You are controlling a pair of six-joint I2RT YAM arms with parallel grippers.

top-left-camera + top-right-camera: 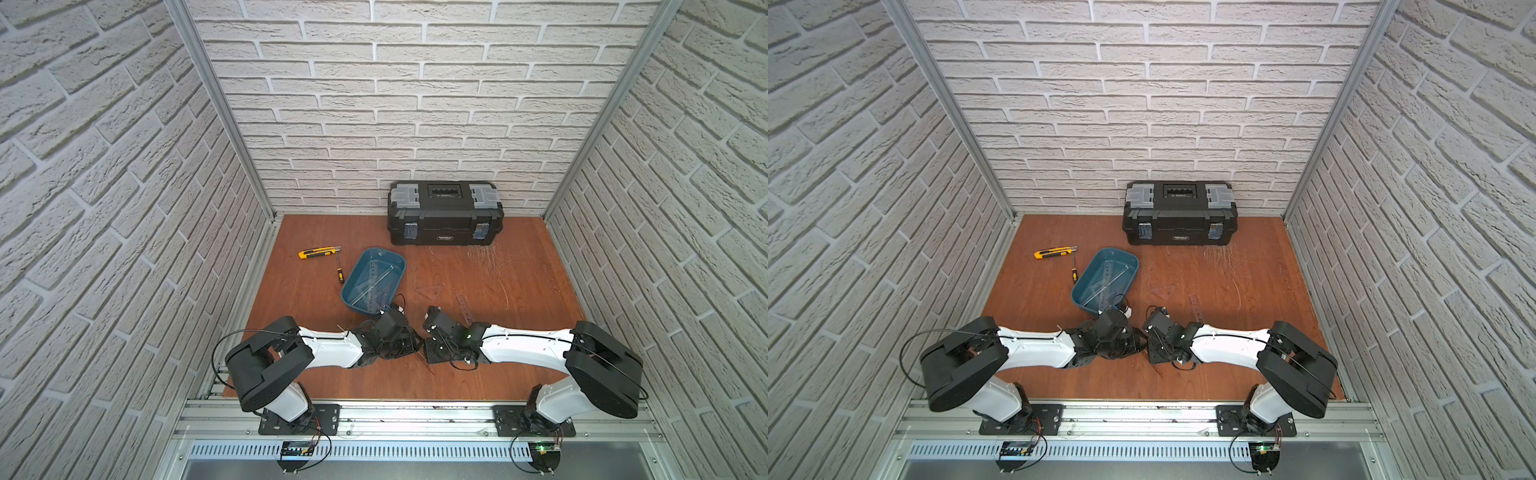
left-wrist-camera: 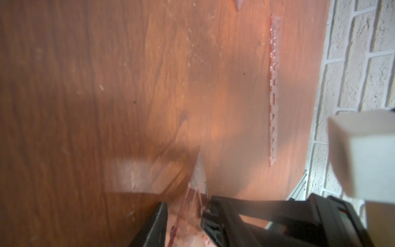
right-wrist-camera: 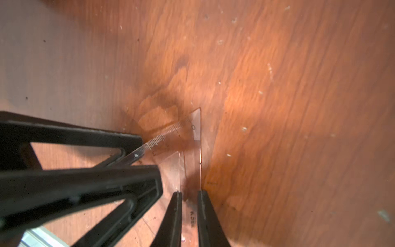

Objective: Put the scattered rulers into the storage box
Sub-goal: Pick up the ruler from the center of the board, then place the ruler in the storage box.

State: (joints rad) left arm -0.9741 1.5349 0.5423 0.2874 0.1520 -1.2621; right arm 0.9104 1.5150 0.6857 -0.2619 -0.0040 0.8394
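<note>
**Set square bridging both pairs of fingers, box lying on the left arm's side**

In both top views the left arm (image 1: 328, 347) and right arm (image 1: 519, 349) are facing each other wrist to wrist near the middle of the table's (image 1: 519, 270) near edge. Their fingers are too bunched to read there. The storage box (image 1: 352, 279) is sitting beyond them toward the far left corner, already holding rulers (image 1: 374, 286), so the left arm is lying nearer to it. A purplish ruler (image 1: 465, 311) is lying flat on the right arm's side.

In the left wrist view the left fingers (image 2: 187, 202) are standing either side of the clear set square (image 2: 199, 177) with a gap showing. I cannot tell whether they are pressing on it.

In the right wrist view the right fingers (image 3: 189, 192) are clamping one edge of the set square. Its graduated edge is slanting away into the left fingers. I am judging this a handover, with the carry to the box falling to the left arm.
</note>
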